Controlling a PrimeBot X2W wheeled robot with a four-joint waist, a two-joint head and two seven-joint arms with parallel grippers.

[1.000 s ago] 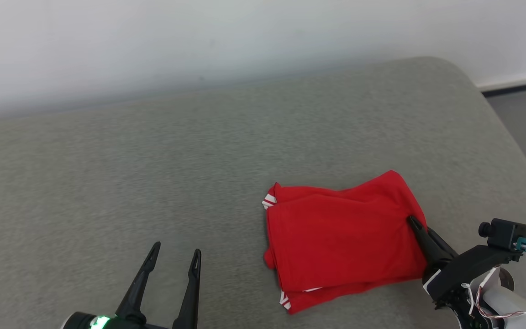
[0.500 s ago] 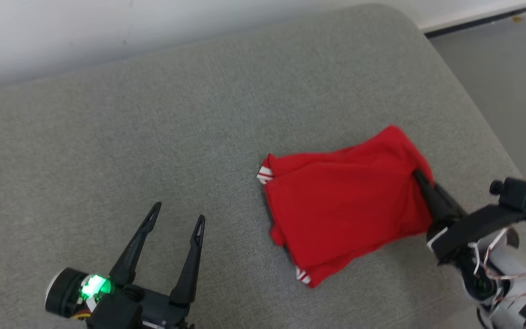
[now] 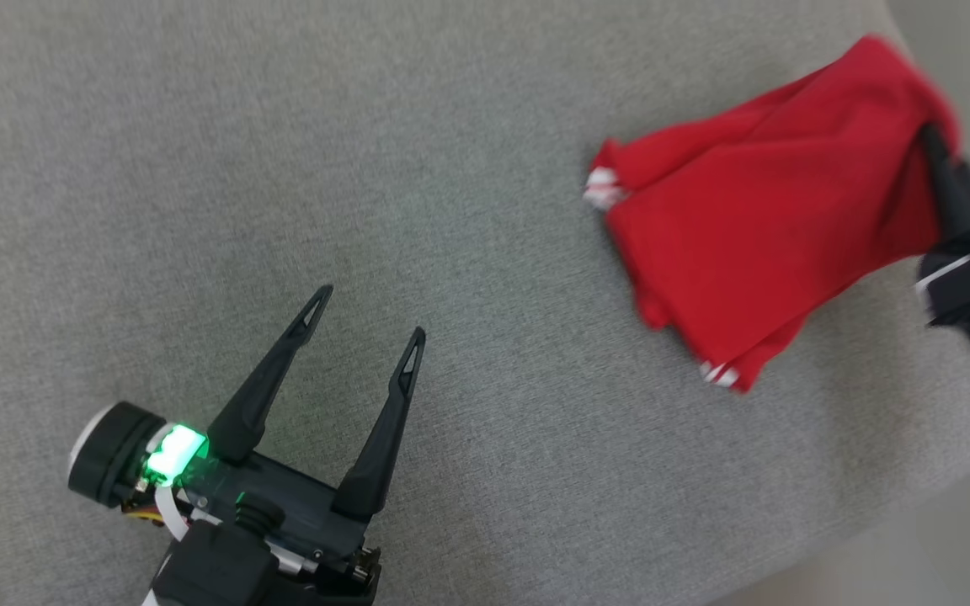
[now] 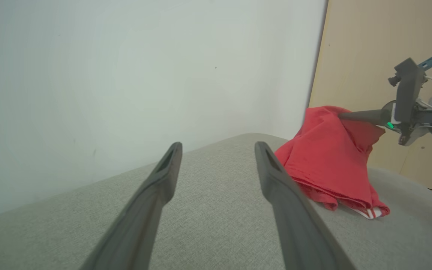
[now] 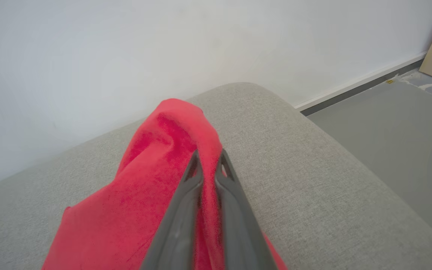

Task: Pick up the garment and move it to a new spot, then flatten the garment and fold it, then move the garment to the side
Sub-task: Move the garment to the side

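The garment (image 3: 754, 227) is a folded red piece with white stripes at its hems, at the upper right of the head view on the grey cushion (image 3: 367, 168). My right gripper (image 3: 927, 135) is shut on its far right edge and lifts that edge, so the cloth (image 4: 328, 157) hangs tilted with its lower part resting on the cushion. In the right wrist view the red fabric (image 5: 156, 180) is pinched between my fingers (image 5: 186, 202). My left gripper (image 3: 367, 316) stands open over bare cushion at the lower left, well apart from the garment.
The grey cushion's rounded right edge (image 5: 351, 157) drops to a grey floor (image 5: 399, 123). A white wall (image 4: 126, 75) stands behind the cushion, and a tan panel (image 4: 373, 48) rises beyond it at the right of the left wrist view.
My right gripper has raised the garment's right edge and carried it toward the cushion's right end. The head camera has turned and dipped, so the whole picture has shifted. The left gripper stays open.
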